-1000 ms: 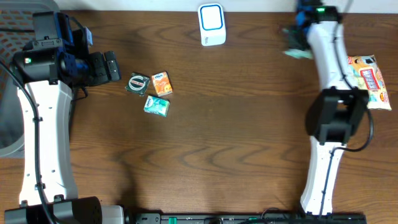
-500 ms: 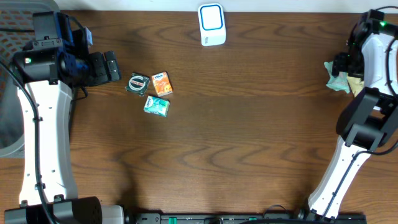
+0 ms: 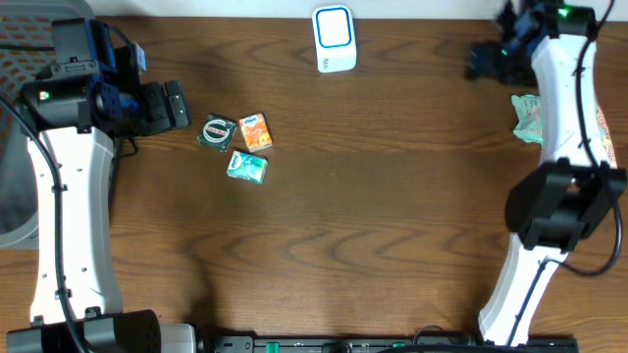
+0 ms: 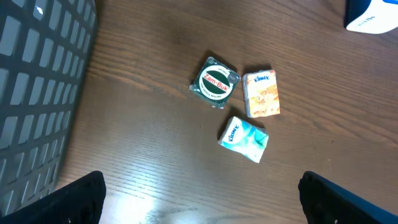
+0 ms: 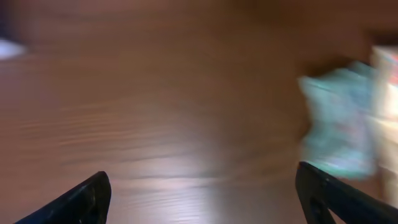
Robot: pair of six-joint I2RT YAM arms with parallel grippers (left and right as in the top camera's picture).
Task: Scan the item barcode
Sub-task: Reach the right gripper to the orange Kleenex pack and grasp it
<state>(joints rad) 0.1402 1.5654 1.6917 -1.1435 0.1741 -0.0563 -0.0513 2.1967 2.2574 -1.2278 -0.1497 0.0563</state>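
Right of the scanner, the right gripper is hovering spread, empty (left gripper likewise); the packet is lying aside, presumably scanned.

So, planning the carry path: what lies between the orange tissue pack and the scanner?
Only bare tabletop between the orange tissue pack and scanner, per the overhead view.

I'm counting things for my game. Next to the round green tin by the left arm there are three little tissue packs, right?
Not quite. Next to the round green tin lie two tissue packs, not three: an orange pack and a teal pack. The left wrist view shows it; the rest is right.
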